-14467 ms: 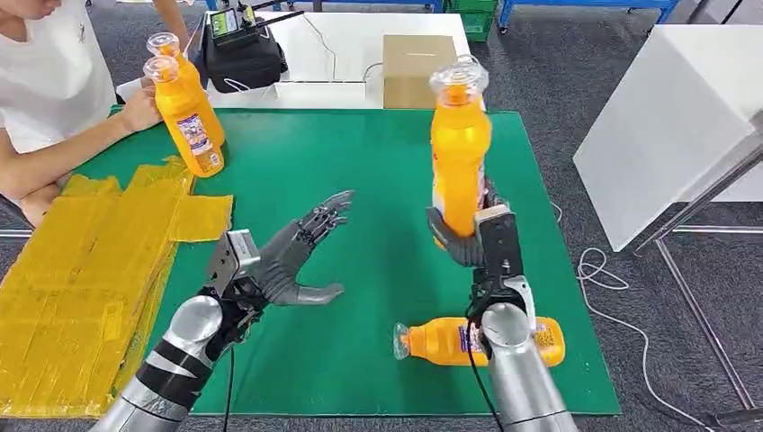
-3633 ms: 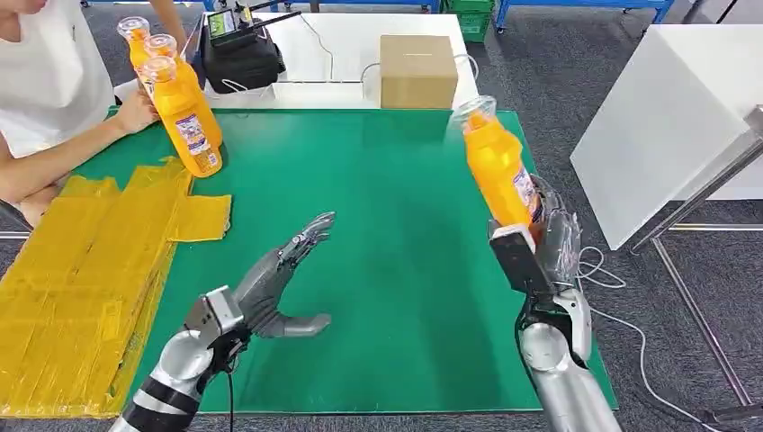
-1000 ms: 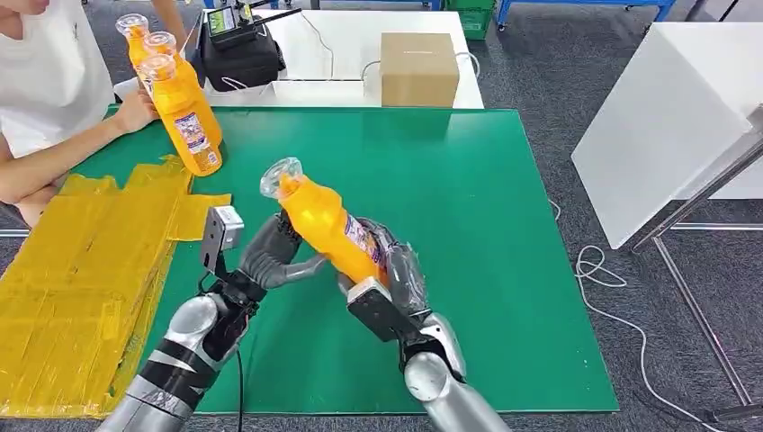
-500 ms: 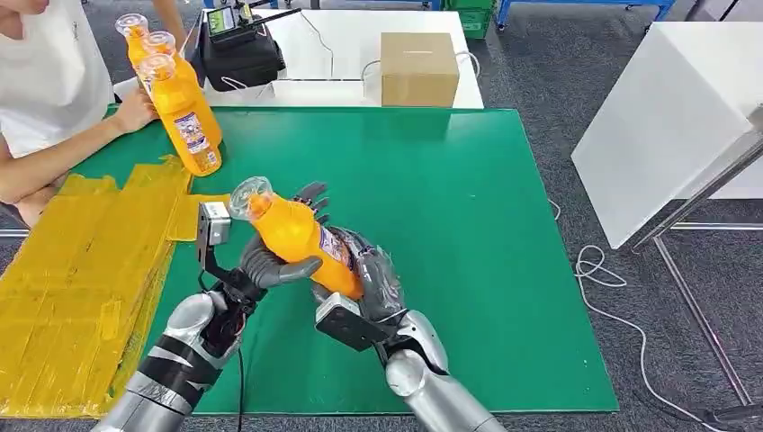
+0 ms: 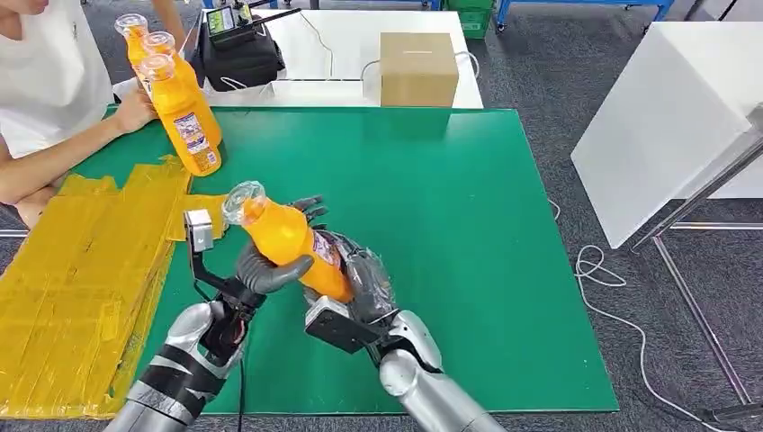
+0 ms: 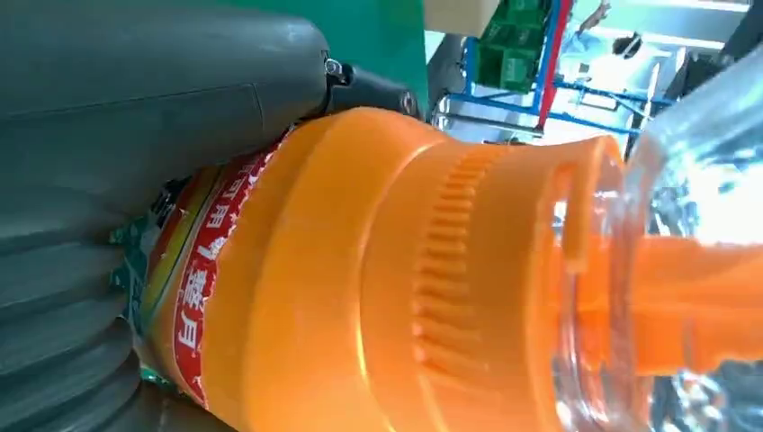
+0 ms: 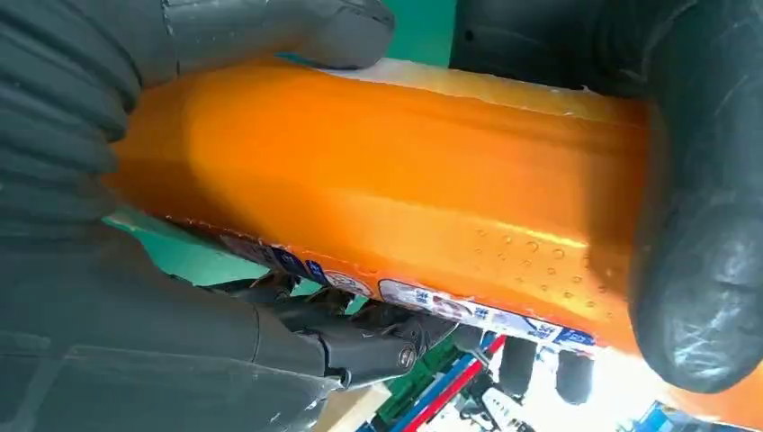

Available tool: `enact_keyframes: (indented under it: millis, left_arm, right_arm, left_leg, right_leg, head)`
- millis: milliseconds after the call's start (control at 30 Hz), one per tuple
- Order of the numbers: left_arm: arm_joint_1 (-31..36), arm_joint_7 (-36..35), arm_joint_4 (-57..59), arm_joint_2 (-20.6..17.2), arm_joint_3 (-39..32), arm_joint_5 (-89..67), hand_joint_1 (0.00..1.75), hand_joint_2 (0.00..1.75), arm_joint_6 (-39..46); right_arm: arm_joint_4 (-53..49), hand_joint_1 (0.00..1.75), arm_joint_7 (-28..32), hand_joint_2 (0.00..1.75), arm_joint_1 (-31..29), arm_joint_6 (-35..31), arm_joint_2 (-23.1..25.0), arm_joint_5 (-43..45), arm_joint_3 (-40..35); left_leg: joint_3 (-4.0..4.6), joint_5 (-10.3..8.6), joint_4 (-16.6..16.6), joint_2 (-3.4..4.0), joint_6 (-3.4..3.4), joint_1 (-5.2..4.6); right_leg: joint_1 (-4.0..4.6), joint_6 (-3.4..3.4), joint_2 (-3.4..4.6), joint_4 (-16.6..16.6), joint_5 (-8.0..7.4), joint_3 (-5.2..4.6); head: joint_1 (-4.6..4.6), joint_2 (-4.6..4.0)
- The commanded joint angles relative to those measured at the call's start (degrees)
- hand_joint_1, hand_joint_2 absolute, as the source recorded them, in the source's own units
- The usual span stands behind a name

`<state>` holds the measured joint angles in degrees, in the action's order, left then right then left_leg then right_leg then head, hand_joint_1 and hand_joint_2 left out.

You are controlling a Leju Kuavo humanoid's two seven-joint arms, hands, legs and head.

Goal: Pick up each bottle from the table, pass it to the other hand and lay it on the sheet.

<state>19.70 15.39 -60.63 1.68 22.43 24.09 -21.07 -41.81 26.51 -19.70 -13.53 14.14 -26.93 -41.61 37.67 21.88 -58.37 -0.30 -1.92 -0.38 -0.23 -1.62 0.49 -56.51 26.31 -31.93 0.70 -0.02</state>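
Orange bottle (image 5: 290,243) was held tilted above the green mat (image 5: 468,216), clear cap toward the mat's far-left corner, base toward its near edge. Label (image 6: 211,270) was red with white characters, unreadable. Right hand (image 5: 364,288) gripped the lower body; left hand (image 5: 265,265) wrapped the upper body. Yellow sheet (image 5: 72,279) lay along the mat's left edge.

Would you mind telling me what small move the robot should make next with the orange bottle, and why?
Probably the right hand should loosen its fingers and let go. Both hands hold the orange bottle above the green mat: the left hand has its thumb wrapped over the upper body, and the yellow sheet lies on the left hand's side.
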Motion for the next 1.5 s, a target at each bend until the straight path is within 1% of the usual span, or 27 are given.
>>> enact_keyframes:
  millis: [33, 100, 267, 300, 333, 367, 400, 500, 533, 600, 633, 733, 767, 800, 833, 867, 900, 967, 1067, 1100, 1300, 1333, 1367, 1400, 1433, 1467, 1500]
  left_arm:
    - [0.9, 0.3, -1.7, 2.4, -2.1, 0.2, 1.75, 1.75, 1.1]
    - [0.9, 0.3, -1.7, 2.4, -2.1, 0.2, 1.75, 1.75, 1.1]
    - [-0.7, 2.0, -4.6, 3.1, -4.2, 0.8, 1.75, 1.75, 1.2]
    - [-1.3, 3.3, -5.9, 3.8, -5.8, -0.2, 1.75, 1.75, 4.9]
    - [-1.9, 4.7, -7.4, 4.6, -7.4, -0.9, 1.75, 1.75, 8.2]
    - [-2.7, 6.4, -10.7, 5.1, -9.0, -2.0, 1.75, 1.75, 11.8]
    - [-2.7, 5.6, -11.8, 4.8, -9.2, -1.9, 1.75, 1.75, 12.2]
    - [-2.6, 5.0, -12.4, 4.6, -9.3, -1.7, 1.75, 1.75, 12.3]
    - [-2.6, 5.0, -12.4, 4.6, -9.3, -1.7, 1.75, 1.75, 12.3]
    - [-2.4, 10.3, -13.9, 4.1, -10.2, -9.9, 1.75, 1.75, 21.7]
    - [-1.7, 11.5, -14.8, 2.4, -10.3, -17.6, 1.75, 1.75, 28.4]
    - [-0.9, 10.2, -14.9, -1.5, -11.4, -34.1, 1.75, 1.75, 39.0]
    - [-0.7, 8.7, -14.3, -2.8, -12.0, -44.3, 1.75, 1.75, 44.3]
    - [-0.7, 8.3, -14.1, -3.2, -12.2, -46.7, 1.75, 1.75, 45.4]
    - [0.1, 3.1, -12.1, -5.2, -12.0, -62.6, 1.75, 1.75, 51.4]
    - [0.5, 0.5, -11.2, -6.2, -11.8, -69.2, 1.75, 1.75, 52.6]
    - [1.5, -5.6, -9.0, -8.7, -11.2, -83.9, 1.75, 1.75, 54.4]
    - [2.1, -6.2, -7.6, -9.7, -11.7, -86.3, 1.75, 1.75, 54.1]
    - [2.2, -5.8, -7.3, -9.5, -11.9, -86.4, 1.75, 1.75, 54.2]
    - [2.2, -5.8, -7.3, -9.5, -11.9, -86.4, 1.75, 1.75, 54.2]
    - [2.2, -5.8, -7.4, -9.3, -11.8, -86.4, 1.75, 1.75, 54.2]
    - [5.8, -17.4, -1.0, -15.5, -7.6, -109.6, 1.75, 1.75, 46.9]
    - [6.9, -17.9, 0.9, -16.2, -7.0, -111.0, 1.75, 1.75, 45.3]
    - [9.3, -18.3, 4.9, -17.7, -4.8, -114.0, 1.75, 1.75, 40.5]
    - [10.6, -18.2, 7.1, -18.4, -3.9, -114.0, 1.75, 1.75, 39.0]
    - [12.6, -17.8, 11.0, -19.1, -2.1, -114.1, 1.75, 1.75, 36.8]
    - [13.7, -17.1, 13.8, -19.5, -1.5, -113.6, 1.75, 1.75, 35.7]
  right_arm:
    - [0.0, 1.75, -0.5, 1.75, 1.0, 0.3, -2.9, -0.5, -3.2]
    - [0.0, 1.75, -0.5, 1.75, 1.0, 0.3, -2.9, -0.5, -3.2]
    - [-4.7, 1.75, -0.8, 1.75, 2.9, -0.6, -3.6, 0.3, -0.2]
    - [-6.9, 0.33, -0.9, 1.75, 3.8, -0.9, -3.8, 0.9, 1.1]
    - [-8.7, 0.00, -1.1, 1.75, 4.6, -0.8, -3.9, 2.1, 2.4]
    - [-12.7, 0.00, -1.3, 1.75, 5.9, 1.0, -4.6, 4.9, 4.4]
    - [-14.4, 0.00, -2.2, 1.75, 6.2, 1.8, -5.1, 5.0, 4.6]
    - [-15.1, 0.00, -2.5, 1.75, 6.3, 2.1, -5.4, 5.0, 4.6]
    - [-15.1, 0.00, -2.5, 1.75, 6.3, 2.1, -5.4, 5.0, 4.6]
    - [-18.9, 0.00, -1.8, 1.75, 7.6, 1.7, -5.8, 6.9, 6.9]
    - [-24.2, 0.00, -2.3, 1.75, 9.2, 2.0, -7.0, 8.9, 8.7]
    - [-38.3, 0.00, -4.1, 1.75, 14.2, 4.5, -10.7, 12.6, 13.1]
    - [-42.7, 0.00, -4.4, 1.75, 16.1, 5.5, -11.5, 13.3, 15.3]
    - [-44.0, 0.00, -4.4, 1.75, 16.8, 5.7, -11.8, 13.6, 16.0]
    - [-47.3, 0.00, -4.2, 1.75, 18.4, 6.3, -12.2, 14.0, 18.1]
    - [-48.4, 0.00, -4.0, 1.75, 19.0, 6.5, -12.4, 13.9, 18.9]
    - [-50.0, 0.00, -3.9, 1.75, 19.8, 6.7, -12.8, 13.9, 20.0]
    - [-50.9, 0.00, -3.9, 1.75, 20.3, 7.1, -12.9, 14.0, 20.9]
    - [-50.2, 0.00, -3.8, 1.75, 20.2, 7.3, -12.5, 13.9, 20.9]
    - [-50.2, 0.00, -3.8, 1.75, 20.2, 7.3, -12.5, 13.9, 20.9]
    - [-50.0, 0.00, -3.7, 1.75, 20.1, 7.3, -12.4, 13.8, 20.8]
    - [-51.9, 0.00, -3.3, 1.75, 21.1, 8.0, -12.8, 16.0, 23.6]
    - [-52.4, 0.00, -3.3, 1.75, 21.3, 8.3, -12.9, 16.3, 24.2]
    - [-53.1, 0.00, -3.4, 1.75, 21.7, 10.3, -12.9, 18.4, 25.0]
    - [-53.3, 0.00, -3.7, 1.75, 21.8, 11.8, -13.1, 19.7, 25.6]
    - [-53.4, 0.00, -4.5, 1.75, 21.9, 14.1, -13.5, 21.6, 26.1]
    - [-53.3, 0.00, -4.6, 1.75, 22.0, 14.9, -13.7, 22.3, 26.8]
  left_leg:
    - [-0.36, 0.13, 0.0, -0.22, 0.14, 0.04]
    - [-0.13, 0.05, 0.0, -0.16, 0.09, 0.04]
    - [-0.13, 0.04, 0.0, -0.15, 0.09, 0.02]
    - [-0.17, 0.06, 0.0, -0.16, 0.11, 0.04]
    - [-0.15, 0.07, 0.0, -0.14, 0.10, 0.04]
    - [-0.06, 0.04, 0.0, -0.10, 0.07, 0.03]
    - [-0.09, 0.07, 0.0, -0.14, 0.09, 0.04]
    - [-0.15, 0.12, 0.0, -0.16, 0.11, 0.02]
    - [-0.01, 0.05, 0.0, -0.10, 0.08, 0.03]
    - [-0.17, 0.10, 0.0, -0.05, 0.12, 0.01]
    - [0.01, 0.03, 0.0, -0.05, 0.07, 0.02]
    - [-0.08, 0.12, -0.1, -0.18, 0.15, 0.02]
    - [-0.06, 0.09, 0.0, -0.05, 0.13, 0.00]
    - [-0.06, 0.08, 0.0, -0.13, 0.13, -0.01]
    - [-0.07, 0.07, 0.0, -0.17, 0.12, -0.01]
    - [-0.03, 0.06, 0.0, -0.15, 0.11, 0.00]
    - [-0.08, 0.06, 0.0, -0.25, 0.12, -0.03]
    - [-0.23, 0.13, 0.0, -0.25, 0.17, -0.02]
    - [0.02, 0.01, 0.0, -0.15, 0.07, -0.01]
    - [-0.17, 0.08, 0.0, -0.15, 0.14, -0.01]
    - [-0.17, 0.10, 0.0, -0.13, 0.14, 0.01]
    - [-0.16, 0.09, 0.0, -0.08, 0.14, 0.01]
    - [-0.08, 0.06, 0.0, -0.06, 0.11, 0.01]
    - [-0.07, 0.04, 0.0, -0.12, 0.12, 0.02]
    - [-0.06, 0.02, 0.0, -0.14, 0.11, 0.02]
    - [-0.22, 0.05, 0.0, -0.17, 0.18, 0.03]
    - [-0.09, 0.00, 0.0, -0.24, 0.12, 0.00]
  right_leg:
    - [0.03, 0.01, -0.29, 0.1, 0.17, 0.48]
    - [0.04, 0.01, -0.21, 0.1, 0.08, 0.19]
    - [0.01, 0.01, -0.23, 0.1, 0.09, 0.18]
    - [0.03, 0.01, -0.24, 0.1, 0.10, 0.23]
    - [0.03, 0.01, -0.22, 0.1, 0.10, 0.20]
    - [0.02, 0.00, -0.17, 0.1, 0.06, 0.09]
    - [0.03, 0.00, -0.22, 0.1, 0.10, 0.15]
    - [0.02, 0.01, -0.23, 0.0, 0.15, 0.23]
    - [0.03, 0.01, -0.14, 0.0, 0.07, 0.08]
    - [0.01, 0.02, -0.11, 0.1, 0.10, 0.25]
    - [0.02, 0.01, -0.08, 0.0, 0.03, 0.05]
    - [0.02, 0.03, -0.22, 0.0, 0.15, 0.19]
    - [0.00, 0.02, -0.08, 0.0, 0.10, 0.11]
    - [-0.01, 0.03, -0.17, 0.0, 0.12, 0.14]
    - [0.00, 0.03, -0.21, 0.0, 0.12, 0.17]
    - [0.00, 0.02, -0.18, 0.0, 0.10, 0.12]
    - [-0.02, 0.03, -0.27, 0.0, 0.14, 0.18]
    - [-0.02, 0.05, -0.26, 0.0, 0.19, 0.32]
    - [-0.01, 0.02, -0.15, 0.0, 0.04, 0.02]
    - [-0.01, 0.04, -0.18, 0.0, 0.11, 0.22]
    - [0.01, 0.04, -0.16, 0.0, 0.10, 0.23]
    - [0.01, 0.04, -0.16, 0.0, 0.10, 0.21]
    - [0.01, 0.03, -0.13, 0.0, 0.06, 0.12]
    - [0.02, 0.04, -0.17, 0.0, 0.06, 0.10]
    - [0.01, 0.04, -0.18, 0.0, 0.06, -0.12]
    - [0.02, 0.07, -0.24, 0.0, 0.10, 0.06]
    - [0.00, 0.05, -0.28, 0.0, 0.07, -0.16]
  head:
    - [0.00, 0.00]
    - [0.02, 0.00]
    - [0.02, 0.00]
    - [0.02, 0.00]
    - [0.04, 0.00]
    - [0.02, 0.00]
    - [0.02, 0.00]
    - [0.04, 0.00]
    - [0.02, 0.00]
    - [0.02, 0.00]
    - [0.02, 0.00]
    - [0.02, 0.00]
    - [0.02, 0.00]
    - [0.02, 0.00]
    - [0.02, 0.00]
    - [0.02, 0.00]
    - [0.04, 0.00]
    - [0.04, 0.00]
    - [0.04, 0.00]
    - [0.00, 0.00]
    - [0.02, 0.00]
    - [0.02, 0.00]
    - [0.02, 0.00]
    - [0.04, 0.00]
    - [0.04, 0.00]
    - [0.04, 0.00]
    - [0.04, 0.00]
